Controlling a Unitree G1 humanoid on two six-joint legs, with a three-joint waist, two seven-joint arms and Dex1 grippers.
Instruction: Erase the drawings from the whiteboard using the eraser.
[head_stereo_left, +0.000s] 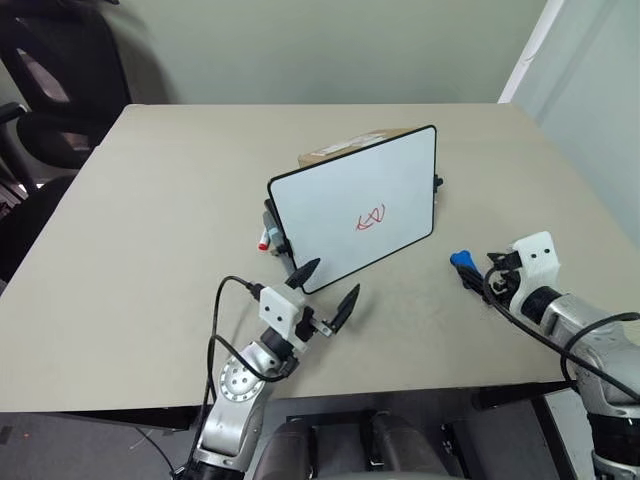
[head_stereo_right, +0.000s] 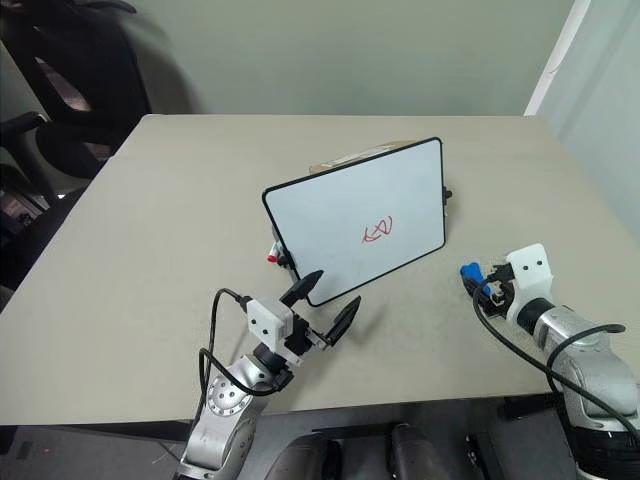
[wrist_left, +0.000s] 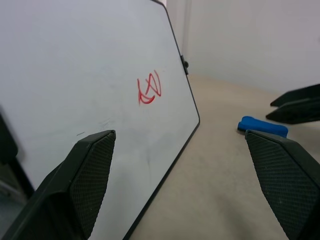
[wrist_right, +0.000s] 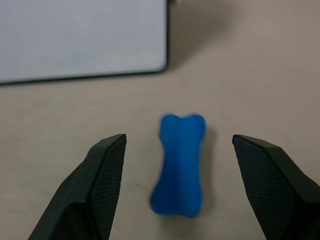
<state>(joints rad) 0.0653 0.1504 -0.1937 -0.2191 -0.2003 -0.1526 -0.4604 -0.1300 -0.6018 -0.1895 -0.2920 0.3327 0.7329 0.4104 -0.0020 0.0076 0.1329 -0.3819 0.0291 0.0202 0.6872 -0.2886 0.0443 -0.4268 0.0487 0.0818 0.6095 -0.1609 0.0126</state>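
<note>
- Right wrist view: eraser (wrist_right: 179, 165) flat on the table (head_stereo_left: 150, 250), lengthwise between the spread fingers of the right gripper (wrist_right: 179, 185), untouched; jaws wide, apparently lined up to close across its narrow waist (a judgement).
- From the head: eraser on the right part of the table, just off the whiteboard's (head_stereo_left: 340, 200) right lower corner.
- Whiteboard tilted back, seemingly propped on a cardboard box (head_stereo_left: 345, 148) behind, so the face stays reachable.
- Drawings (head_stereo_left: 371, 218) intact, right of the board's middle.
- Left gripper (head_stereo_left: 326, 290) released, empty, at the board's near lower corner, probably placed to steady it.
- Red-capped marker (head_stereo_left: 264, 240) behind the board's left edge.
</note>
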